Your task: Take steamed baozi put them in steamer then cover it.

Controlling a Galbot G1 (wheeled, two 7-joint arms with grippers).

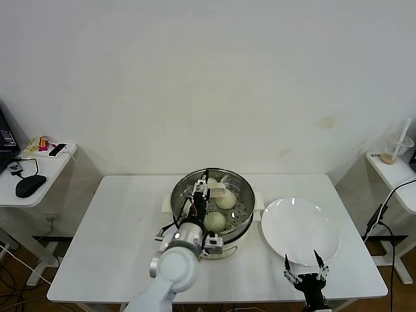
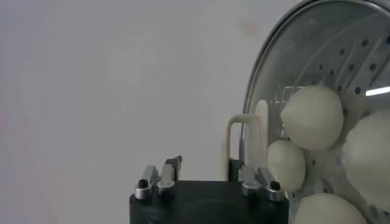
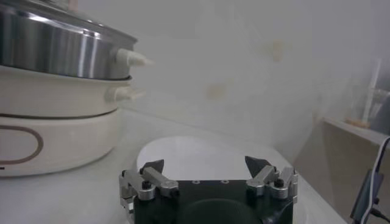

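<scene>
Inside, four steamed baozi (image 2: 311,117) under one cover (image 2: 317,36)

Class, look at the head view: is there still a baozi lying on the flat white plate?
No. The white plate is bare, while the steamed baozi sit inside the steamer beside it.

L gripper (image 1: 209,184) fwd, jaws apart; R gripper (image 1: 304,265) low, open, idle.

The steamer (image 1: 244,195) is gleaming as polished, perforated steel on a matt white plastic base. The baozi (image 2: 312,117) are looking smooth and doughy; the cover (image 2: 268,67) is showing clear glass, and the plate (image 1: 300,229) is shining glossy white.
</scene>
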